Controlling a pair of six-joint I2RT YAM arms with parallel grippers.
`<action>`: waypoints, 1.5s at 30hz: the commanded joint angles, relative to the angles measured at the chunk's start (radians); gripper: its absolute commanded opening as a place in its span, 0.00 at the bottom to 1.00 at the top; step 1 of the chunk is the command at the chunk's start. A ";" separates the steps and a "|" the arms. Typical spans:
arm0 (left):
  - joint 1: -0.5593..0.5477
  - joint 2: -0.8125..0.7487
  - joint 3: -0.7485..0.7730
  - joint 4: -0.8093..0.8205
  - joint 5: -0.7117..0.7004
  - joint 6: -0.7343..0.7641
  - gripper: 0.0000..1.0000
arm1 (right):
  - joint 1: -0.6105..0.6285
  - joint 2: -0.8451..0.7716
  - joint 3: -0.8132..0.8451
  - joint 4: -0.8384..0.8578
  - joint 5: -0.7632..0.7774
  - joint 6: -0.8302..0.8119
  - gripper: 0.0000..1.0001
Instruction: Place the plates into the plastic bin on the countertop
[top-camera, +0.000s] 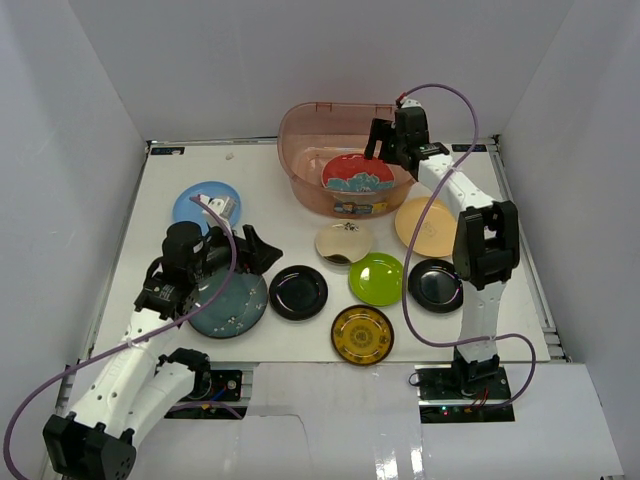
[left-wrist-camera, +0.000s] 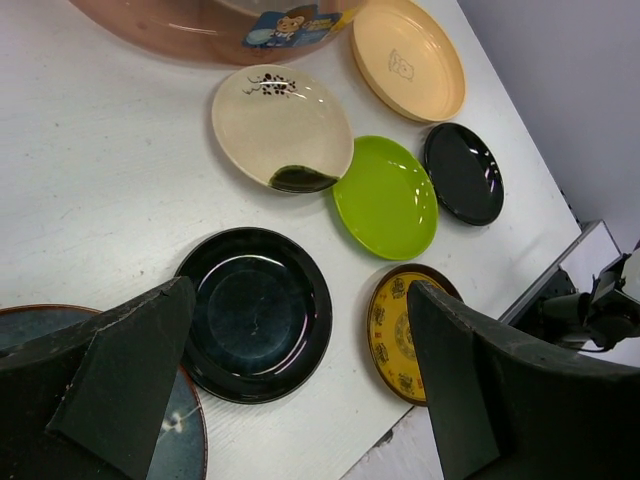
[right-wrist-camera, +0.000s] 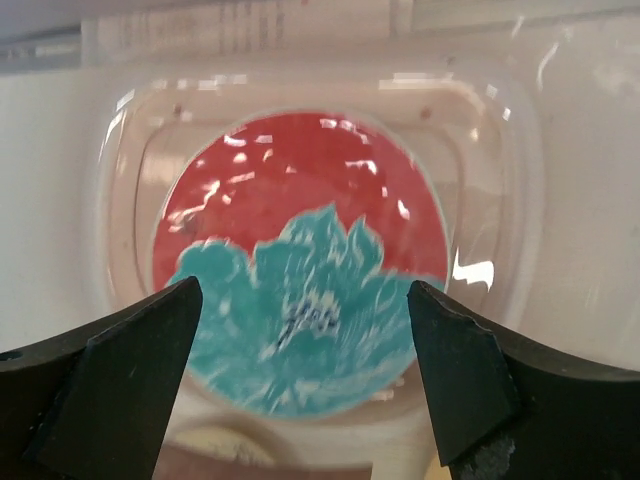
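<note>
Your right gripper (right-wrist-camera: 300, 300) hangs over the plastic bin (top-camera: 300, 185), fingers spread and holding nothing. The red floral plate (right-wrist-camera: 300, 240) lies flat inside the bin (teal flower facing up). Your left gripper (left-wrist-camera: 300, 300) is likewise spread, and a glossy black plate (left-wrist-camera: 255, 312) shows between its fingers on the countertop (top-camera: 270, 200), just beside the dark teal plate (top-camera: 235, 305).

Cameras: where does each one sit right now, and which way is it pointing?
Top external: above and behind the bases, looking down on the countertop; both arms show whole.
Left wrist: raised well above the countertop at left, facing far right over the near black plate and lime green plate; left gripper fingers frame it, apart.
Right wrist: over the plastic bin, looking straight down on the red floral plate; right gripper fingers show, apart.
Shared: top and right wrist see the red floral plate; top and left wrist the lime green plate.
</note>
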 joint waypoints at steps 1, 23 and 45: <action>0.028 -0.023 -0.005 0.024 -0.009 -0.003 0.98 | 0.030 -0.154 -0.081 0.057 -0.098 -0.039 0.89; 0.188 -0.036 0.058 -0.122 -0.600 -0.157 0.98 | 0.622 -0.119 -0.429 0.346 -0.557 0.029 0.68; 0.192 -0.052 0.055 -0.039 -0.213 -0.027 0.98 | 0.643 0.272 -0.244 0.476 -0.811 0.246 0.47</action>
